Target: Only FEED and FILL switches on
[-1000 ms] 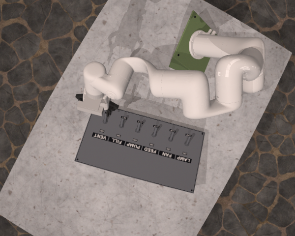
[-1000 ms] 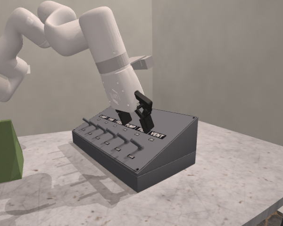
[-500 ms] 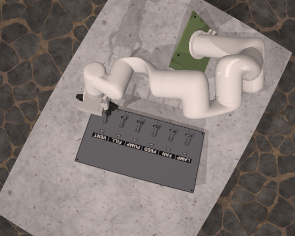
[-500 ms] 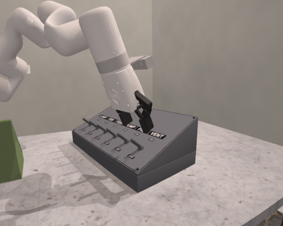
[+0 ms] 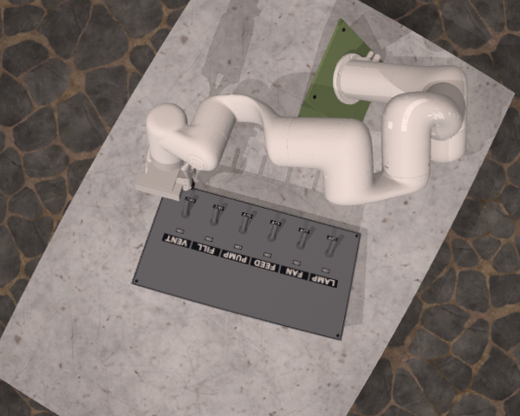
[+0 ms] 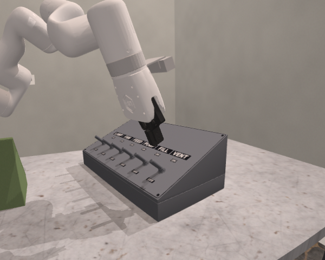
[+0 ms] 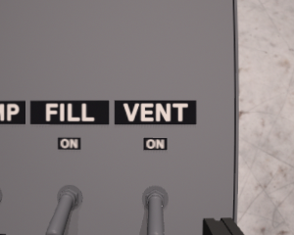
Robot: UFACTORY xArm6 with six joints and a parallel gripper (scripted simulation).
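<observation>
The grey sloped console stands on the table. Every lever leans to its OFF side: VENT, FILL, PUMP, FEED, FAN and LAMP. My gripper is shut and empty, over the VENT end of the console. In the wrist view a black fingertip shows right of the VENT lever. I cannot tell whether the fingers touch anything.
The green base block carries the arm behind the console's OFF side. The arm reaches across beside the console. The other levers stand in a row beyond VENT. The marble table extends around the console.
</observation>
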